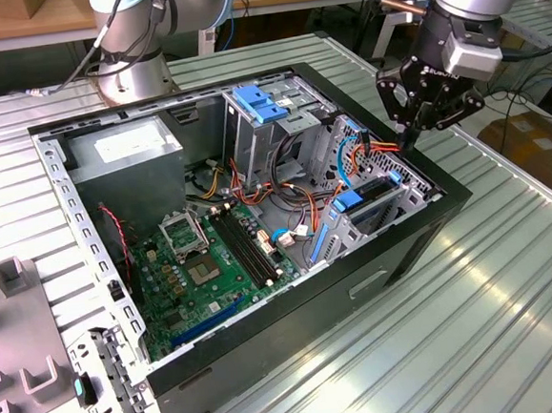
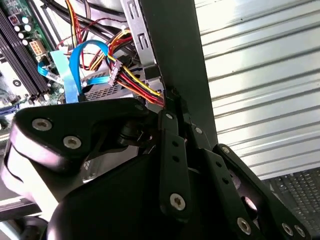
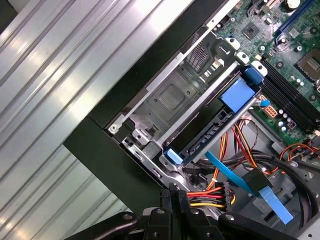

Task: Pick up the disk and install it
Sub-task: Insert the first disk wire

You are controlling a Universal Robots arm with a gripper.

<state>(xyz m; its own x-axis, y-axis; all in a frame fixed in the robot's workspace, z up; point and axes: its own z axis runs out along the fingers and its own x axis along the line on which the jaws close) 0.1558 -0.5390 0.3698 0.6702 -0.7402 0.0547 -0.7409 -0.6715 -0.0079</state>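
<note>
The disk (image 1: 369, 197) stands on edge in a metal bay at the corner of the open computer case (image 1: 395, 255), on the exterior view's right. Blue rails run along it. In the first wrist view the disk (image 3: 210, 134) lies slotted in the silver bay, a blue tab at each end. My gripper (image 1: 409, 139) hovers just above the case wall beside that bay, fingers closed on some power cables. In both wrist views the gripper (image 3: 173, 193) (image 2: 172, 102) points at the black case edge, holding the red, yellow and black power cables (image 3: 210, 196).
A grey power-supply box (image 1: 123, 147) sits in the far corner of the case. A drive cage with a blue handle (image 1: 260, 102) rises mid-case above the green motherboard (image 1: 213, 259). A loose metal bracket (image 1: 103, 383) and grey fixtures (image 1: 14, 284) lie on the exterior view's left.
</note>
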